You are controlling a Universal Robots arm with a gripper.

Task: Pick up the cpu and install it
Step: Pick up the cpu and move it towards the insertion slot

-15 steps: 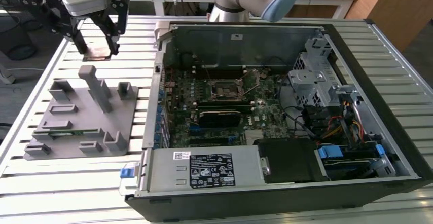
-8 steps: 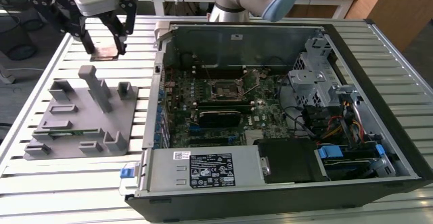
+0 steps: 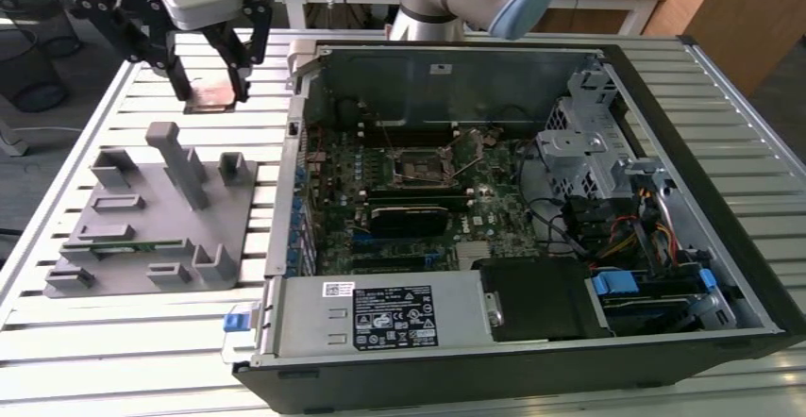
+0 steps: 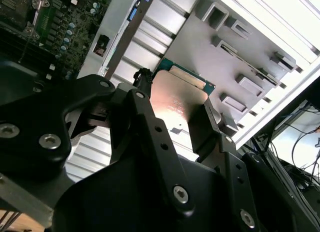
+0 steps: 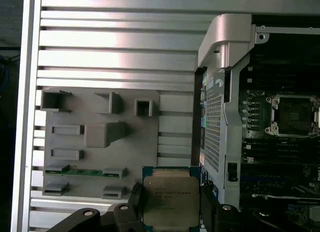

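- Slats of a metal table (image 3: 151, 351) were seen at the near edge, and an open computer case (image 3: 504, 384) was laid on them toward the right.
- Along the case's near wall a silver labelled cover (image 3: 377, 318) was set.
- On the left, just beside the case, a grey fixture (image 3: 126, 224) was laid on the table. A green memory stick (image 3: 126, 244) was lodged in one of its near slots.
- Farther in, the motherboard (image 3: 334, 200) was exposed on the case floor. The square socket (image 3: 418, 165) was placed about midway across the case, and it was also caught in the first wrist view (image 5: 295, 114).
- At the far left, beyond the fixture and left of the case, the gripper (image 3: 211, 87) was held above the table. Its black fingers (image 5: 134, 202) were closed on two opposite edges of the cpu (image 3: 211, 96).
- The cpu was carried flat and clear of the slats, well apart from the socket. In the first wrist view (image 5: 170, 199) its silver lid was turned up toward the camera.
- Behind the case, at the far edge, the arm's pale joint (image 3: 516, 2) was seen.
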